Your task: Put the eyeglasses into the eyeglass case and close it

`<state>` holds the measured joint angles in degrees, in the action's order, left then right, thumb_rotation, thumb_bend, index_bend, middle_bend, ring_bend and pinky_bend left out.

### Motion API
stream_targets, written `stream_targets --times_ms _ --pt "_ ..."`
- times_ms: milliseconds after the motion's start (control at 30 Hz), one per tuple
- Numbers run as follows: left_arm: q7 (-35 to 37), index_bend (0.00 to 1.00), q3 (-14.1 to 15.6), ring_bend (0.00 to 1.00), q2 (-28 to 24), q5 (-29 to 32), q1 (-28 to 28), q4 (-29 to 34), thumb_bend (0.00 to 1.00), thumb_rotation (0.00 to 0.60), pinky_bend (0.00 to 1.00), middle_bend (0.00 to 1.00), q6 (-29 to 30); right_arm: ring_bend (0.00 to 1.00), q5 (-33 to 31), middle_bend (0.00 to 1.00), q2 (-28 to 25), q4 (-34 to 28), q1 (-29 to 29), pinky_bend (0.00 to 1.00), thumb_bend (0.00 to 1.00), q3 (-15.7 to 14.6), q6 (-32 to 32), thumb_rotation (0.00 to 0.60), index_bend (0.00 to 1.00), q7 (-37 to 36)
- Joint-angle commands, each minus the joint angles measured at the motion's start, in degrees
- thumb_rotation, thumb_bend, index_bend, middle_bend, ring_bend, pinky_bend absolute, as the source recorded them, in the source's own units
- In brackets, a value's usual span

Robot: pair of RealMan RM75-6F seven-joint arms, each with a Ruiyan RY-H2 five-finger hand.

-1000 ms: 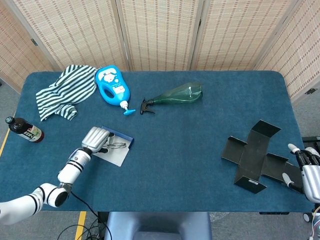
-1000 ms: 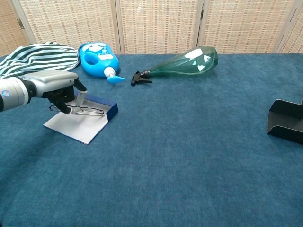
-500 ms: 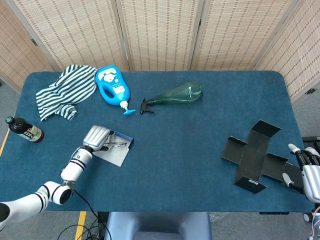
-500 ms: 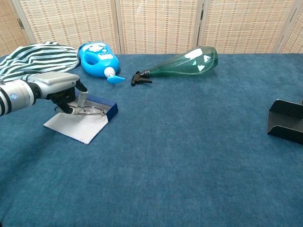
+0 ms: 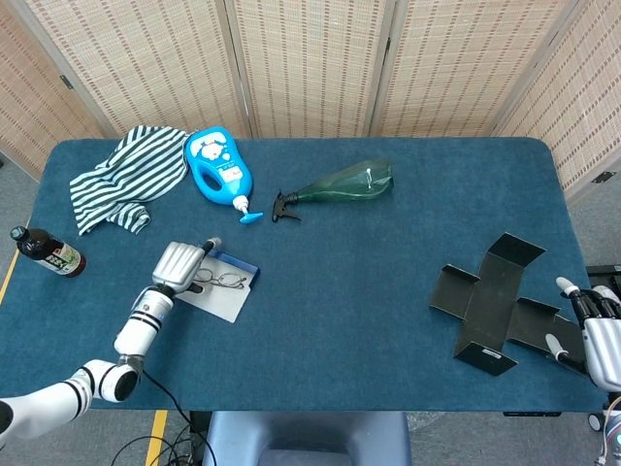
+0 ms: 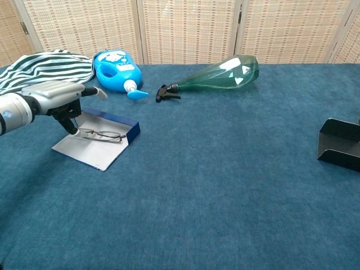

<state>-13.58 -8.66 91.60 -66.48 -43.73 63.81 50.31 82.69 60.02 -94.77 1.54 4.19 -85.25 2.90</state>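
On blue table, thin-framed eyeglasses (image 6: 101, 135) lie in open eyeglass case (image 6: 97, 148).

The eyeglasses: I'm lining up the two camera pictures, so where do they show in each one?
Head view: the eyeglasses lie left of centre on the open eyeglass case, just right of the left hand.
Chest view: the eyeglasses lie at the left, on the same case, below the left hand.
Shared landmark: the blue bottle, beyond the case.
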Motion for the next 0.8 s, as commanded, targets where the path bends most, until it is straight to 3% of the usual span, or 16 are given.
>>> stream_targets --times_ms 33,300,800 --pt "-0.93 0.14 -0.11 1.00 -2.30 0.66 1.65 3.22 0.23 0.600 1.00 0.99 2.04 0.22 -0.01 0.27 0.01 0.06 0.02 0.21 0.28 0.00 0.03 0.600 0.10 -0.05" --pt "-2.37 0.07 0.47 1.00 -4.45 1.72 3.45 4.42 0.23 0.600 1.00 0.99 2.90 0.22 0.18 0.27 0.32 0.49 0.29 0.21 0.28 -0.03 0.43 0.600 0.10 -0.47" --pt "-7.52 0.05 -0.74 1.00 0.34 3.53 0.38 -2.65 0.23 0.600 1.00 0.99 0.43 0.23 0.19 0.27 0.36 0.66 -0.22 0.21 0.28 -0.22 -0.23 0.600 0.10 -0.88"
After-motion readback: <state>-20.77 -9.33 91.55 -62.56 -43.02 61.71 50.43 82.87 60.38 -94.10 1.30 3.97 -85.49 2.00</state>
